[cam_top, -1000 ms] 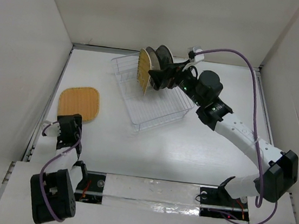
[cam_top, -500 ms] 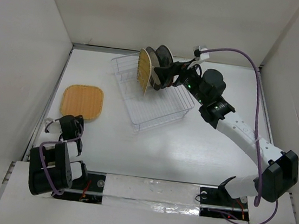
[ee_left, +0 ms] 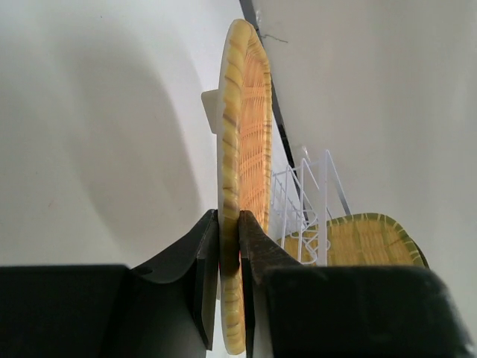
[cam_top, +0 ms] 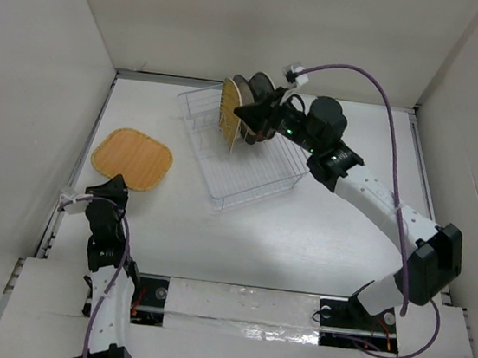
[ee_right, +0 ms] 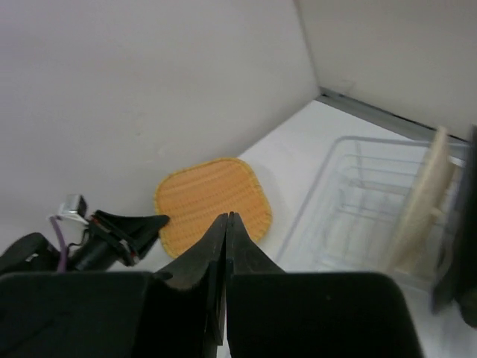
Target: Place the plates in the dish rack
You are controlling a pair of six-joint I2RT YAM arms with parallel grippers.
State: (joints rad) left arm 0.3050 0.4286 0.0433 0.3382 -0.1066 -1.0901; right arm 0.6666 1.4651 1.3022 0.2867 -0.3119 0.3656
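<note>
Plate (ee_left: pixel 243 134), orange woven rounded-square, rim clamped in left gripper (ee_left: pixel 229 224), right gripper (ee_right: pixel 226 218) closed, empty.

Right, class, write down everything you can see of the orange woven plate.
The orange woven plate is a rounded square with a raised rim, of what looks like woven fibre, orange with paler yellowish streaks at the edge. It is held up over the left of the white table, well apart from the clear dish rack. The left hand is shut on its near rim, one finger on each face. Whether it lies flat or is tipped up cannot be told.
</note>
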